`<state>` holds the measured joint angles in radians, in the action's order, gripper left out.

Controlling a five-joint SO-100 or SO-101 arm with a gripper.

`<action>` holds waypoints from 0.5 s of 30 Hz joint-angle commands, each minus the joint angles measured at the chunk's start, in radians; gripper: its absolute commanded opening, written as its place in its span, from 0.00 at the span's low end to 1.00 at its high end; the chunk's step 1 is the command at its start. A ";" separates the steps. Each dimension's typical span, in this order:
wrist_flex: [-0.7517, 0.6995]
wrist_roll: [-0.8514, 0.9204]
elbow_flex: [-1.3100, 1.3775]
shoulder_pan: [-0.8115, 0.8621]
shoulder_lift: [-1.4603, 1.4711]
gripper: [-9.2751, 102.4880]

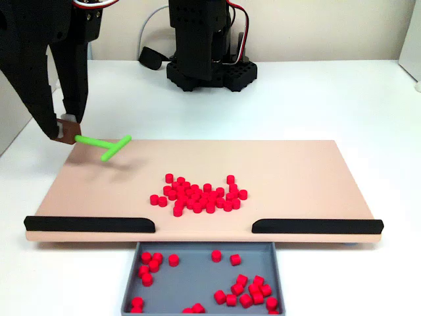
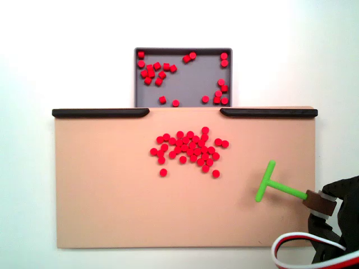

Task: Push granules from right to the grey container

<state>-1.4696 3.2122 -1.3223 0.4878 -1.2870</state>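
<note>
A cluster of red granules lies in the middle of the beige board. More red granules lie scattered inside the grey container, which sits against the board's edge at the gap between two black strips. My gripper is shut on the brown block at the stem end of a green T-shaped pusher. The pusher's crossbar hovers over the board's corner, well apart from the cluster.
Two black strips line the board's edge on either side of the container gap. The arm's black base stands behind the board. A red, white and black cable loops at the lower right corner.
</note>
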 commanded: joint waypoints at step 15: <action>0.035 0.400 0.058 -0.046 0.061 0.08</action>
<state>-1.4404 3.2122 -1.3162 0.4403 -1.2272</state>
